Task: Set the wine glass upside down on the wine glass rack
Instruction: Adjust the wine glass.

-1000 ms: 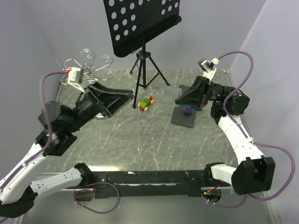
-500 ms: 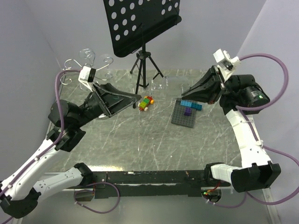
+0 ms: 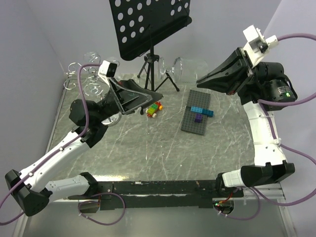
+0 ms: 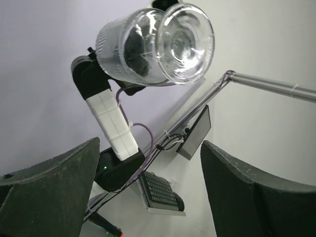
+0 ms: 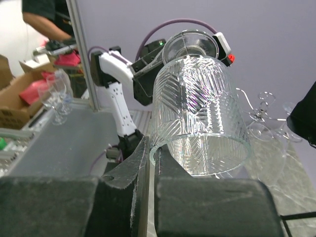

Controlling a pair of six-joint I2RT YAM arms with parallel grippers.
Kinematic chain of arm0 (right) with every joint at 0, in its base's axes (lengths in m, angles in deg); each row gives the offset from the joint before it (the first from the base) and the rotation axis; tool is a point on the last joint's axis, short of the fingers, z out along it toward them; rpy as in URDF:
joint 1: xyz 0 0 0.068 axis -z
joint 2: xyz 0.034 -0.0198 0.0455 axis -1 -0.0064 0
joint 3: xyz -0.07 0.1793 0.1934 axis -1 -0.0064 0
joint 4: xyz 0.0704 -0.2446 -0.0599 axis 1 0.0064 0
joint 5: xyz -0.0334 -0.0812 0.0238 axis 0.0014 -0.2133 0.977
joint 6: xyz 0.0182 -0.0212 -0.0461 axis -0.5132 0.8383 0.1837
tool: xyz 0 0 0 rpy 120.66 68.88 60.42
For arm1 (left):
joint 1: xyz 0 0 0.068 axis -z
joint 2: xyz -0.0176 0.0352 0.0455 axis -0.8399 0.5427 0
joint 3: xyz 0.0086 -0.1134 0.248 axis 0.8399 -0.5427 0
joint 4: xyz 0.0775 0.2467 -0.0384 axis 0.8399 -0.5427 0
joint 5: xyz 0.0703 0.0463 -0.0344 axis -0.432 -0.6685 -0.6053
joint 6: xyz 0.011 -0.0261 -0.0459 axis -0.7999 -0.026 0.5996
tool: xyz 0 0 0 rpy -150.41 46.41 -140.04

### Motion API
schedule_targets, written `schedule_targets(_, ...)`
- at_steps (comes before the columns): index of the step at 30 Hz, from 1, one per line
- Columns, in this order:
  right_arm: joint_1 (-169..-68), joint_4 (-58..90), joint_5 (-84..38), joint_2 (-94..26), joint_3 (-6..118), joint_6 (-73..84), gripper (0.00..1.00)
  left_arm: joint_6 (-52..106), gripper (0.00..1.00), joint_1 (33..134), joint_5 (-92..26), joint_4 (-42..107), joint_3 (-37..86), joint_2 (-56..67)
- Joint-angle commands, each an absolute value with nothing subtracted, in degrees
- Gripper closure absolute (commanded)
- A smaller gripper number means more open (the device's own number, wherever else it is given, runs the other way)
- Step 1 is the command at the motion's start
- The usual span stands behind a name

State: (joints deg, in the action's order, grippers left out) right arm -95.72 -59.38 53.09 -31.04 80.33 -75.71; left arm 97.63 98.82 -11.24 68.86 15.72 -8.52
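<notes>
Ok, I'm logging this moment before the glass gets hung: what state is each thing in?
Wine glass: held in the air by its rim.
Right gripper: shut on the wine glass.
Left gripper: open, empty.
Rack: standing upright.
Music stand: standing upright.

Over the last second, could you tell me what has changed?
The right fingers, shut on the wine glass, lifted it higher; the left fingers, open, swung from the rack toward centre. The rack, music stand, toy car and brick plate stayed.
</notes>
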Motion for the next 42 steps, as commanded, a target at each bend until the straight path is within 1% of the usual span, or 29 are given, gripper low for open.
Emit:
schedule_targets(1,-95.5,-70.3,45.9,-31.1,83.9,-80.7,1.0,101.5,0.16,98.3,-9.5,79.9,19.2,-8.4)
schedule_targets(5,-95.5,-73.5,45.9,-29.6,80.9,-82.2,1.0,103.9,0.23,97.3,-9.4,82.0,20.3,-7.9)
schedule_targets(12,-96.6,-78.8,44.9,-27.8,79.0,-86.2,1.0,106.7,0.28,96.3,-10.4,80.8,20.2,-7.1)
schedule_targets(14,-97.7,-78.9,45.1,-27.3,78.2,-85.9,1.0,108.0,0.31,96.2,-10.1,82.3,20.1,-6.5)
schedule_targets(21,-102.0,-77.7,46.0,-24.3,74.6,-83.4,1.0,110.0,0.33,96.2,-9.4,83.0,21.0,-5.0)
schedule_targets(31,-102.9,-77.8,45.8,-25.3,74.0,-83.0,1.0,116.1,0.43,96.4,-6.8,93.2,19.4,-3.0)
schedule_targets(35,-103.6,-77.9,45.7,-25.6,73.1,-83.0,1.0,115.6,0.44,96.4,-6.1,92.4,19.7,-3.0)
schedule_targets(39,-104.9,-77.3,45.9,-25.6,72.3,-81.9,1.0,116.3,0.47,96.4,-5.4,93.0,20.9,-2.2)
schedule_targets(42,-105.4,-77.3,45.9,-25.9,71.7,-81.6,1.0,116.9,0.51,96.4,-4.9,93.7,21.2,-1.6)
